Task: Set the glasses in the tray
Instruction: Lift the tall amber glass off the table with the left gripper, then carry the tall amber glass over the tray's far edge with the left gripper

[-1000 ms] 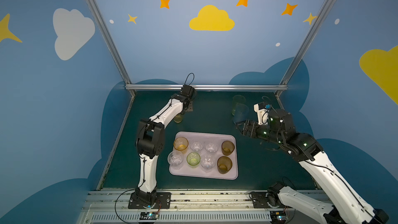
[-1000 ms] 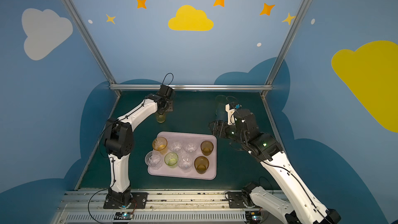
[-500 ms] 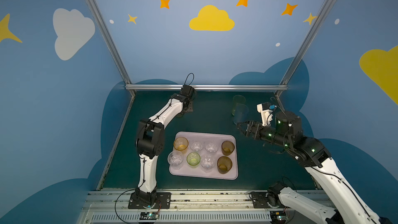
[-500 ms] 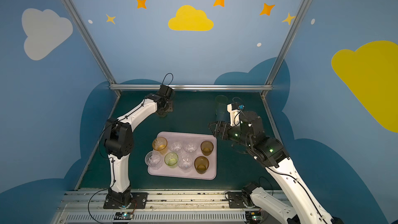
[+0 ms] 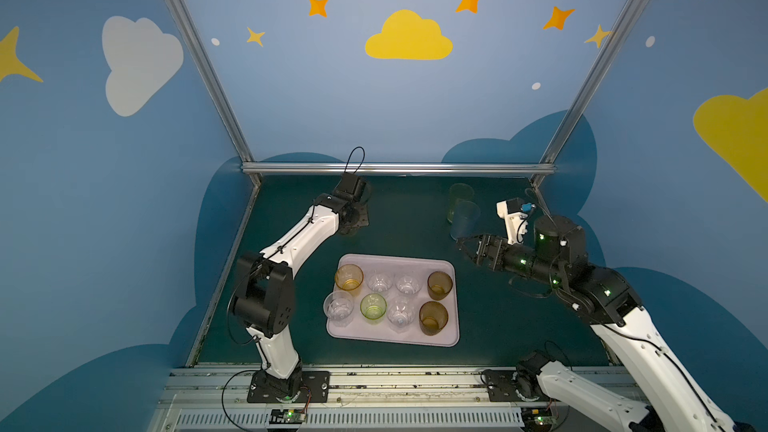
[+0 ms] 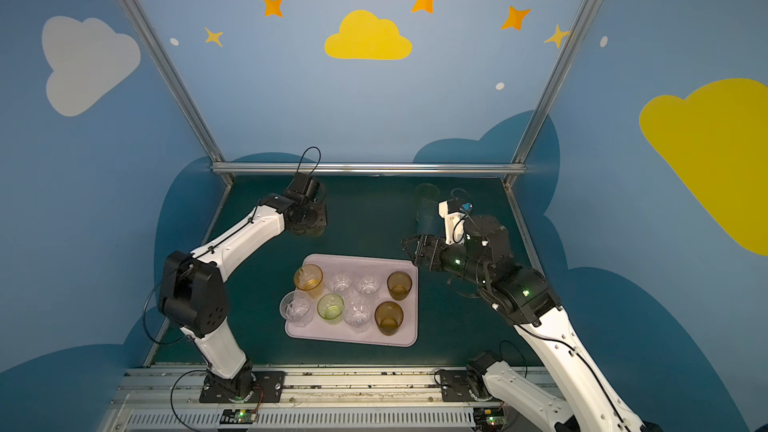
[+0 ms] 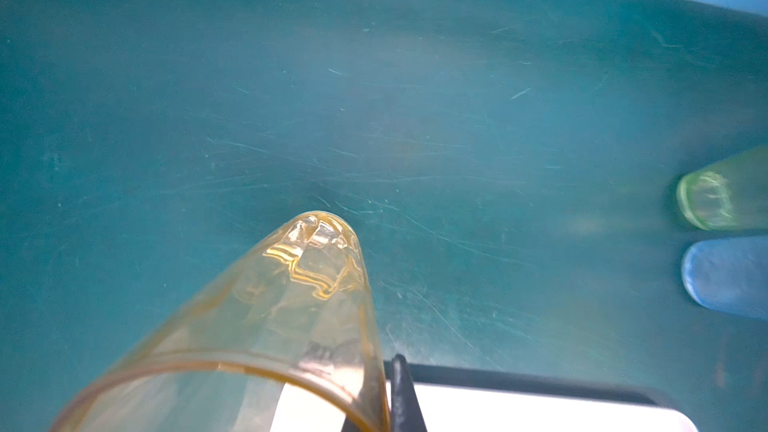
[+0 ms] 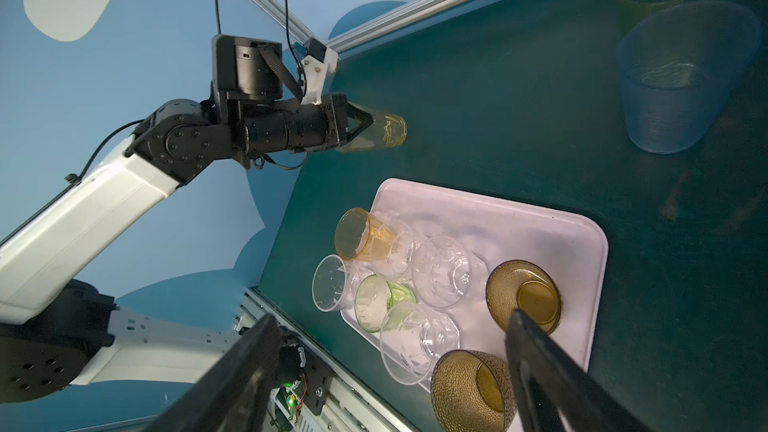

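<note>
The left gripper (image 8: 365, 122) is pinched shut on the rim of a tall translucent yellow tumbler (image 8: 386, 130). One dark finger (image 7: 405, 392) lies against the outside of the wall. The tumbler points base-first from the grip toward the dark green table mat (image 7: 374, 76); whether its base touches the mat cannot be told. Well off to this gripper's side, toward the other arm, a tall translucent green tumbler (image 5: 459, 199) and a tall translucent blue tumbler (image 5: 465, 220) stand close together on the mat. The right gripper (image 5: 463, 248) is spread wide with nothing between its fingers. It hovers over the mat, and the blue tumbler stands just beyond its fingertips, apart from them. Between the two arms, nearer their bases than either gripper, lies the flat pale lilac-pink rectangular tray (image 5: 399, 260). It holds eight upright glasses in two rows. The two short brown tumblers (image 5: 439, 284) fill the end nearest the right gripper. The short orange tumbler (image 5: 349, 278) stands at the corner nearest the left gripper. The short green tumbler (image 5: 373, 306) and four short clear faceted tumblers (image 5: 408, 283) fill the rest.
</note>
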Motion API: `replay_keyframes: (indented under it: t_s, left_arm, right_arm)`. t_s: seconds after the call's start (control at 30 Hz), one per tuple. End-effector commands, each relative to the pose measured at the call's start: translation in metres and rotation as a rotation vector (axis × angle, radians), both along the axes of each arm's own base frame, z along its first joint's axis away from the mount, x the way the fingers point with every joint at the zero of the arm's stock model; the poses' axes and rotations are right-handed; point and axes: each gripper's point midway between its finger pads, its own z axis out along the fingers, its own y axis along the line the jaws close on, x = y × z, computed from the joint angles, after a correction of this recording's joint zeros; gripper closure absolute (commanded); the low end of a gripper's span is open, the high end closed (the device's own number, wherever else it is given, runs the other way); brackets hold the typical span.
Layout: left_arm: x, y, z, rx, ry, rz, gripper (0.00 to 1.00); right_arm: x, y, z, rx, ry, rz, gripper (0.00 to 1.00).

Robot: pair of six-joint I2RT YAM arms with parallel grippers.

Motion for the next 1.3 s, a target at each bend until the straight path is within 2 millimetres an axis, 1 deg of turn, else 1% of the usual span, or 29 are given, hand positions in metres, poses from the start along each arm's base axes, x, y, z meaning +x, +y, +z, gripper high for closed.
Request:
replay_keyframes:
  t_s: [0.0,0.07,0.2,0.43,0.6,0.77,0.83,0.97,1.27]
  left_arm:
    - [-0.004,-0.003,0.02,-0.027,-0.056,-0.001,0.96]
    - [-0.009,-0.002,0.025,-0.029,-0.064,-0.002,0.96]
    - [-0.021,-0.006,0.029,-0.035,-0.067,-0.015,0.96]
    - [-0.048,-0.018,0.024,-0.039,-0.029,-0.052,0.96]
    - [-0.063,-0.015,0.023,-0.043,-0.023,-0.053,0.96]
    - [-0.069,-0.005,0.024,-0.01,-0.032,-0.035,0.96]
    - [-0.072,-0.004,0.024,-0.007,-0.031,-0.039,0.96]
    - [-0.075,0.003,0.02,0.023,-0.024,-0.022,0.96]
    - [-0.085,0.004,0.012,0.014,0.001,-0.026,0.96]
  right_arm:
    - [0.001,0.001,0.009,0.014,-0.019,0.001,0.16]
    - [0.004,0.0,0.004,0.0,-0.005,-0.007,0.16]
    - [0.003,-0.003,0.0,-0.01,0.006,-0.018,0.16]
    - [-0.001,-0.011,-0.011,-0.022,0.018,-0.051,0.16]
    - [-0.005,-0.014,-0.028,-0.025,0.056,-0.062,0.16]
    - [-0.005,-0.014,-0.043,-0.019,0.079,-0.067,0.16]
    - [-0.007,-0.013,-0.046,-0.018,0.088,-0.064,0.16]
    - [-0.014,-0.013,-0.052,-0.009,0.109,-0.046,0.16]
    - [-0.025,-0.022,-0.069,0.012,0.13,-0.073,0.16]
